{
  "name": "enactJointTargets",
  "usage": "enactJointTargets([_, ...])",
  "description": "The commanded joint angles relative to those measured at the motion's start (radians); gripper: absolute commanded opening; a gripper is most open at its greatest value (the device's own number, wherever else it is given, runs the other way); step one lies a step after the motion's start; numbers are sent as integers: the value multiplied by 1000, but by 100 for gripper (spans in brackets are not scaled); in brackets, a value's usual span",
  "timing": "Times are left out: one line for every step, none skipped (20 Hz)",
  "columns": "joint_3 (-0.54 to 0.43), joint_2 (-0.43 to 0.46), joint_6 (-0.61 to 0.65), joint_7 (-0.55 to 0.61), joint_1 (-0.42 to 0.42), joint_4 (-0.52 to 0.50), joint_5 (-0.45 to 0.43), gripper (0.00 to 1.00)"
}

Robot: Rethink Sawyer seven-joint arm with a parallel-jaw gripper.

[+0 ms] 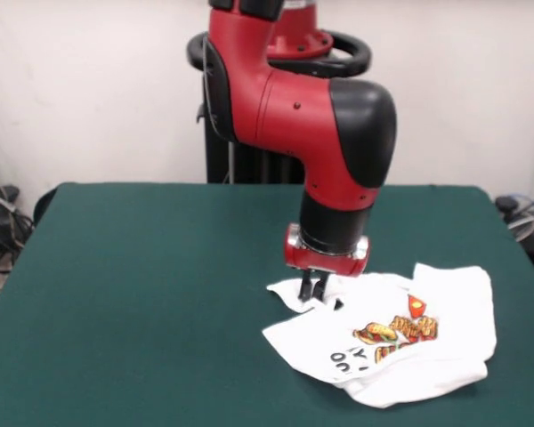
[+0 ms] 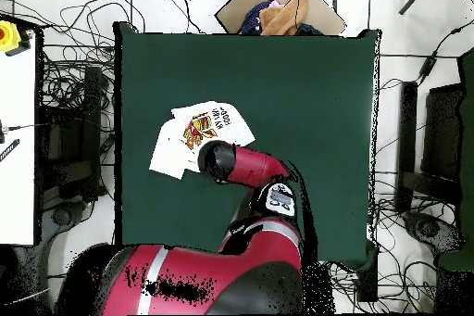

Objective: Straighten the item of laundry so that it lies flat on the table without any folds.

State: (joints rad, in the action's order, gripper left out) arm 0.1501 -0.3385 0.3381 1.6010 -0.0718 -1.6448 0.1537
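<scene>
T-shirt (image 1: 400,342) crumpled, lower right of front frame, on green table (image 1: 142,285). Gripper (image 1: 314,286) at shirt's upper-left edge, fingers nearly together; grip on cloth unclear. Fabric light, limp, likely drags and bunches. Best hold: hem or sleeve corner.

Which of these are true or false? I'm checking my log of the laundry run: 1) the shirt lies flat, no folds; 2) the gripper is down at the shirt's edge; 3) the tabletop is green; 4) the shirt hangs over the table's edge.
1) False: the T-shirt is crumpled, with folded layers.
2) True: the gripper is at the shirt's far edge; the front view doesn't settle whether it grips the cloth.
3) True: the table is dark green.
4) False: the shirt lies wholly on the table.
</scene>
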Motion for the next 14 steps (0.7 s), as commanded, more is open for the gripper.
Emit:
enactJointTargets([-71, 169, -93, 85, -10, -39, -95, 0])
enactJointTargets([-40, 205, -143, 104, 15, -13, -106, 0])
enactJointTargets([-25, 209, -163, 116, 25, -13, -112, 0])
enactJointTargets([-17, 209, -177, 121, 28, -17, -119, 0])
enactJointTargets([-17, 206, -182, 121, 24, -22, -126, 0])
enactJointTargets([-16, 202, -187, 121, 21, -27, -132, 0])
enactJointTargets([-8, 183, -183, 109, 8, -46, -155, 0])
enactJointTargets([0, 172, -173, 96, 1, -53, -172, 0])
enactJointTargets([2, 158, -163, 82, -12, -66, -191, 0])
enactJointTargets([4, 145, -154, 69, -25, -76, -210, 0])
enactJointTargets([6, 130, -150, 60, -39, -88, -229, 0])
enactJointTargets([17, 119, -145, 53, -43, -96, -247, 0])
enactJointTargets([27, 111, -139, 48, -48, -102, -264, 0])
enactJointTargets([42, 107, -131, 48, -45, -103, -281, 0])
